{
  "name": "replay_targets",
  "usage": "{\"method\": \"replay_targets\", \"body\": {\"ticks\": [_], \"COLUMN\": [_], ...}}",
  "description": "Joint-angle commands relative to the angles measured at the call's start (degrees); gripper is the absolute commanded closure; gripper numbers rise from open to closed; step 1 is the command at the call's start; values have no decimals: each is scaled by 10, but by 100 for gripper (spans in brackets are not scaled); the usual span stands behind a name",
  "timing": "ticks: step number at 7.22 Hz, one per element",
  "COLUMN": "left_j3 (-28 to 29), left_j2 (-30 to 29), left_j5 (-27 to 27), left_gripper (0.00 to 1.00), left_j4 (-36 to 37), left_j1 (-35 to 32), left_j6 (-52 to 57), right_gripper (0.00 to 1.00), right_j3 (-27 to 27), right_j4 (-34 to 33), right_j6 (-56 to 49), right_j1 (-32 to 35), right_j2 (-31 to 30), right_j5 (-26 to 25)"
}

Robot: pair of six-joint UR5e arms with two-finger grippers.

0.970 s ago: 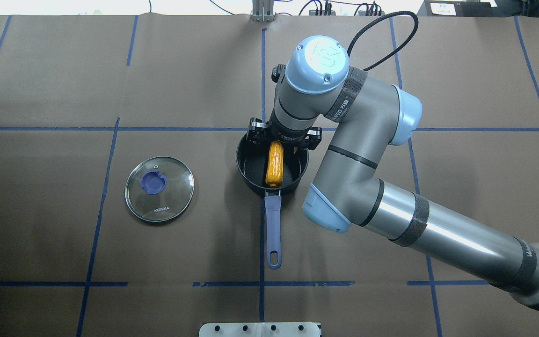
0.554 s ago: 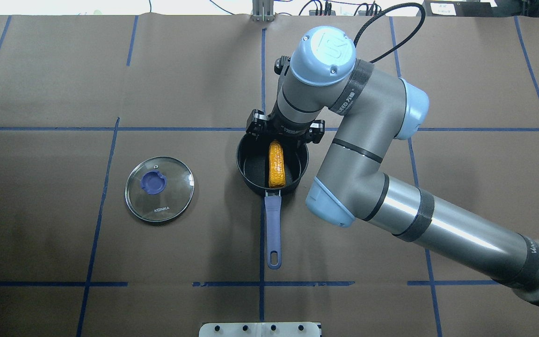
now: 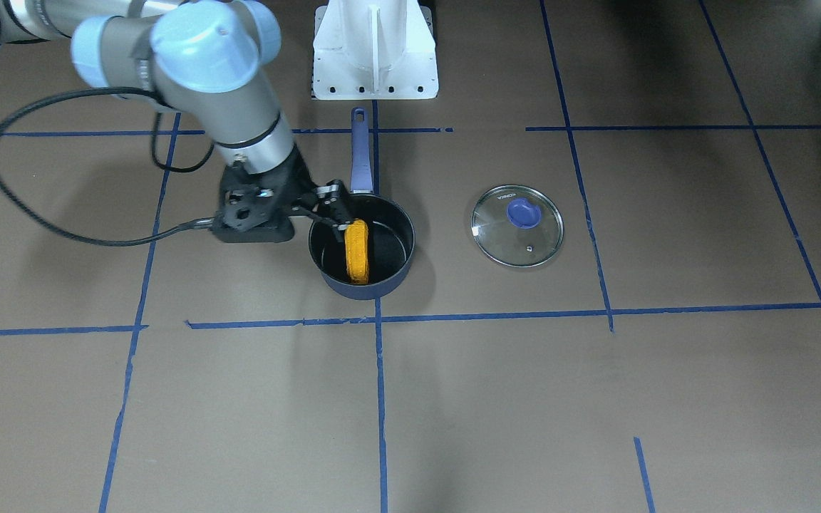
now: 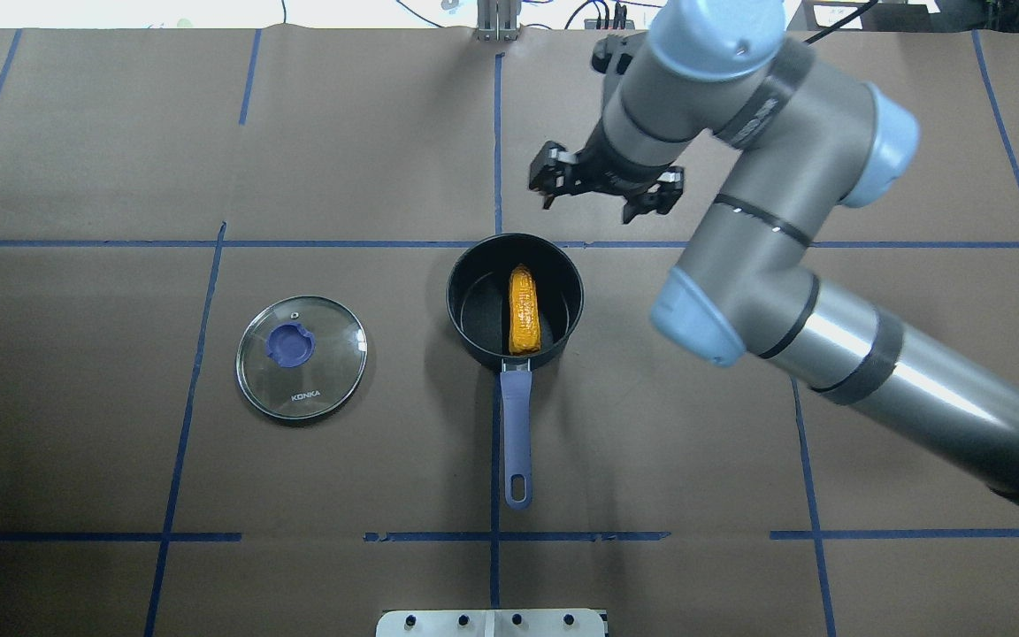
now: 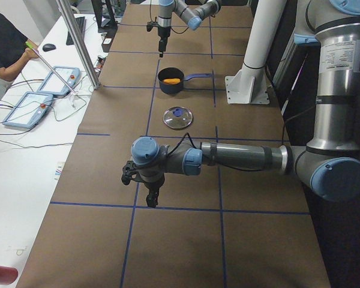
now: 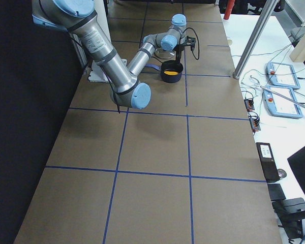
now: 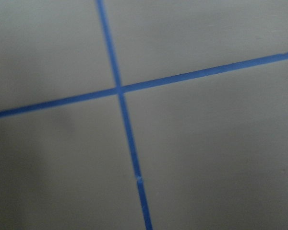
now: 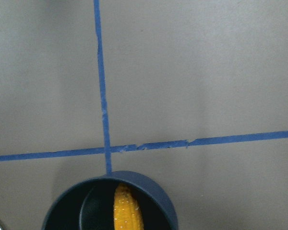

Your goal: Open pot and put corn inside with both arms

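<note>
The dark-blue pot [image 4: 467, 334] stands open at the table's middle, its lavender handle [image 4: 517, 425] pointing toward the robot. The corn [image 4: 523, 311] lies inside it, free of any gripper. My right gripper [image 4: 602, 190] is open and empty, raised beyond the pot's far rim. The front-facing view shows it [image 3: 325, 208] beside the pot [image 3: 382, 281] and corn [image 3: 357, 251]. The right wrist view shows the pot rim [image 8: 153, 191] and corn [image 8: 127, 213] at its bottom edge. My left gripper [image 5: 151, 195] shows only in the exterior left view, far from the pot; I cannot tell if it is open or shut.
The glass lid [image 4: 302, 356] with its purple knob lies flat on the table left of the pot. The white base mount [image 4: 492, 622] sits at the near edge. Blue tape lines cross the brown table cover. Operators' tablets [image 5: 27, 108] lie on the side bench.
My right gripper has lifted out of the pot and moved away to the far side, jaws open. The corn has stayed lying in the pot.
</note>
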Motion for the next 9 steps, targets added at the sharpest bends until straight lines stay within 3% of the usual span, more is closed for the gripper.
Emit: {"method": "replay_targets", "body": {"ticks": [1,6,8,9], "left_j3": [4,33,30,31], "left_j2": [0,-2,-2,-3], "left_j5": [-6,-11,-14,-14], "left_gripper": [0,0,0,0], "left_j4": [6,11,11,11], "left_j1": [-34,-34,-34,-34], "left_j6": [43,59,59,59], "right_gripper": [0,0,0,0], "right_j3": [25,10,-51,-78], "right_j4": [0,4,5,6], "right_j6": [-104,-430,-620,-697], "right_j1": [71,245,350,396], "right_j2": [-67,-245,-310,-331], "right_j5": [52,140,215,222]}}
